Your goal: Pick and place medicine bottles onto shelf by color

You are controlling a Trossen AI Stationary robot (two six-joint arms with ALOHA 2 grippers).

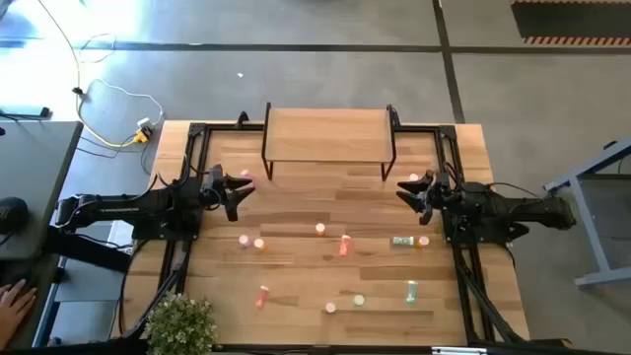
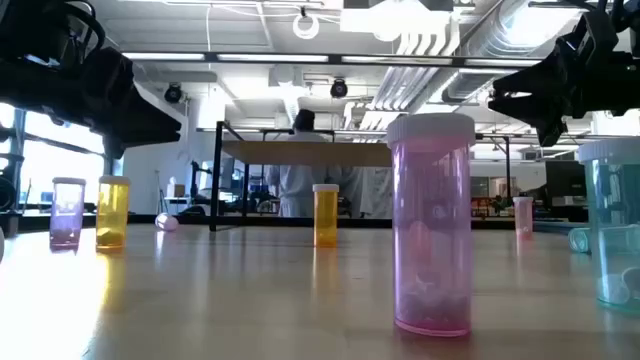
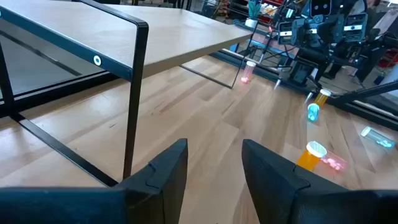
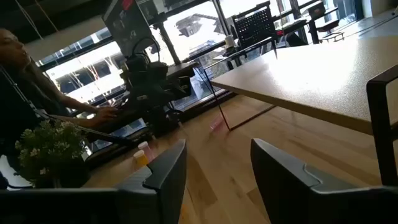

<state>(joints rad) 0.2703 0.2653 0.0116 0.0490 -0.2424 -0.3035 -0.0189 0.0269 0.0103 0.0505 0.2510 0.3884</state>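
We are counting roughly eleven medicine bottles (image 1: 344,245) on the table (image 1: 296,286); colours blur from overhead. The shelf (image 1: 328,135) is standing bare at the far edge. Left gripper (image 1: 240,187) and right gripper (image 1: 406,189) are hovering by its front corners, jaws apart, nothing between them.

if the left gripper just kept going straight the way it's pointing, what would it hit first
Probably nothing soon. The left gripper, jaws open and empty, points across bare table along the front of the shelf, whose black leg lies just off its line. Farther on lies a pink bottle; depth is unclear.
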